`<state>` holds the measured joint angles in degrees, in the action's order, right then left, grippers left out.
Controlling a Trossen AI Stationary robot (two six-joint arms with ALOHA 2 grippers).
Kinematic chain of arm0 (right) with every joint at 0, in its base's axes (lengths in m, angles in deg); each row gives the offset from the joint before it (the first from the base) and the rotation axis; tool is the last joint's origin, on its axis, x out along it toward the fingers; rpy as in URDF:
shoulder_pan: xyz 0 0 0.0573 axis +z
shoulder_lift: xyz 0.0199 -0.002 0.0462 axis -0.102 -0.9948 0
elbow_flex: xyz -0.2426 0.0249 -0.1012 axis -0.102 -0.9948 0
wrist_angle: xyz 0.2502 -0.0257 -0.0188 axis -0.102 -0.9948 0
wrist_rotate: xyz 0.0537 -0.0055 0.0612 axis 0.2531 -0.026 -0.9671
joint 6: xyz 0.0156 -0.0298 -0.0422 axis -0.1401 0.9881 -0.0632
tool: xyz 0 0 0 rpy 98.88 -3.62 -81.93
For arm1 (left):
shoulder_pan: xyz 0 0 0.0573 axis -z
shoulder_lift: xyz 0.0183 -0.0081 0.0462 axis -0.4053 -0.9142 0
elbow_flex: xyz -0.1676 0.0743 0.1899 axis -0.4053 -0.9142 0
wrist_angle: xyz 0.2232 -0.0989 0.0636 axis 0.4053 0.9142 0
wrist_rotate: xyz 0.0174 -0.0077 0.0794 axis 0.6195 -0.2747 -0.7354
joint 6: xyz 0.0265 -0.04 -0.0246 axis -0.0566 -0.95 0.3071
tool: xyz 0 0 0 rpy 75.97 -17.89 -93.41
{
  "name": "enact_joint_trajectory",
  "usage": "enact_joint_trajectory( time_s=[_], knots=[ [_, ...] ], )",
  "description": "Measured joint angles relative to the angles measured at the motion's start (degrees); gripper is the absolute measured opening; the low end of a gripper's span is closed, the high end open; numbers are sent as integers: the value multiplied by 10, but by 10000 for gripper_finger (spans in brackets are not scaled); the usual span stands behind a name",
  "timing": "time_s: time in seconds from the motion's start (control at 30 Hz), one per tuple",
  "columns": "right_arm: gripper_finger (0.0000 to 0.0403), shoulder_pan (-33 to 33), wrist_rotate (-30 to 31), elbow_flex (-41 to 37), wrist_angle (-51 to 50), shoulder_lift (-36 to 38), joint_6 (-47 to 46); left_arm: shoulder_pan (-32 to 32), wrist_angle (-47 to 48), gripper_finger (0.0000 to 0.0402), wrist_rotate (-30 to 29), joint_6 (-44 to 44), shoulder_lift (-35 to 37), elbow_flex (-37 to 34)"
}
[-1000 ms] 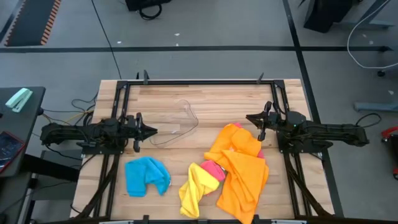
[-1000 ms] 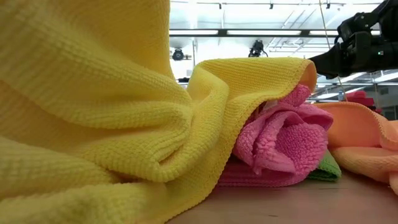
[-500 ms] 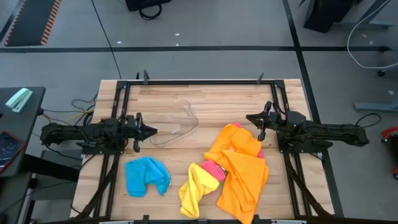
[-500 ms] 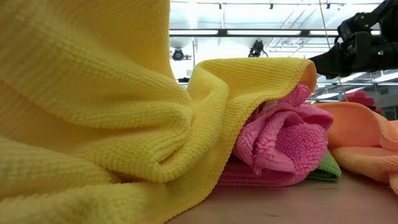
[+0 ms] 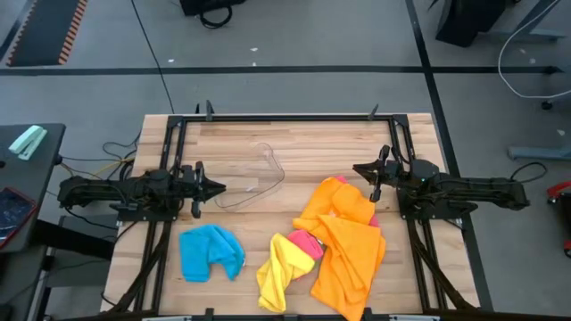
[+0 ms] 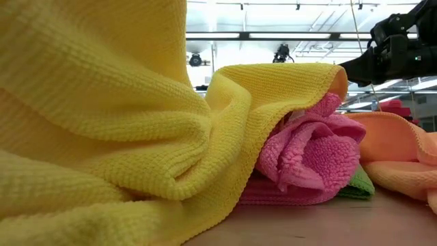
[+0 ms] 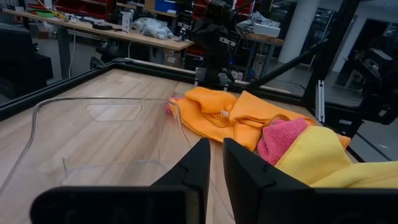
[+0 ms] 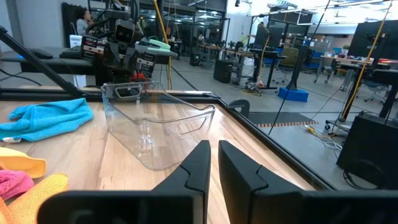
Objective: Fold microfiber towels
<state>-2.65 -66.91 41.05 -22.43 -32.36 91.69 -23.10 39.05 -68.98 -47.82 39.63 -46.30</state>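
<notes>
both arms wait at the counter's (image 5: 294, 134) sides, neither touching cloth. the left gripper (image 5: 217, 188) hovers beside the clear plastic tub (image 5: 254, 178), its fingers (image 7: 200, 163) drawn nearly together with a thin gap and nothing between them. the right gripper (image 5: 360, 169) hangs just above the far edge of the orange towel (image 5: 343, 241), equally narrow and empty.

none of the towels looks folded. the blue towel (image 5: 211, 251) lies crumpled on its own on the left arm's side. the yellow towel (image 5: 281, 270), the pink towel (image 5: 306, 243) and the orange towel are heaped together, touching and overlapping. a green towel (image 6: 358, 184) peeks out under the pink one in the low view.

the risk lies in that heap: a pinch into it could catch 2 layers at once and drag a neighbour along. the tub stands upright between the grippers, so a sweep across the middle might knock it. the blue towel, lying apart, looks the safer first pick.
</notes>
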Motion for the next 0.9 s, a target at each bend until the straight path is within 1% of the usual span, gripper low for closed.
enact_joint_trajectory(
  time_s=[0.23,0.5,0.7,0.73,0.8,0.9],
  knots=[
    [42,0,0,0,0,0,0,0,0,59,0,0,0,0],
    [42,0,0,0,0,0,0,0,0,51,0,0,0,0],
    [42,0,0,0,1,0,-1,0,0,56,0,0,0,0],
    [42,0,-1,0,4,0,-12,0,0,57,0,0,0,0],
    [42,0,-8,0,7,0,-70,0,0,59,0,0,0,0],
    [42,-1,-8,0,19,-5,-130,0,0,58,0,0,0,0]
  ],
)
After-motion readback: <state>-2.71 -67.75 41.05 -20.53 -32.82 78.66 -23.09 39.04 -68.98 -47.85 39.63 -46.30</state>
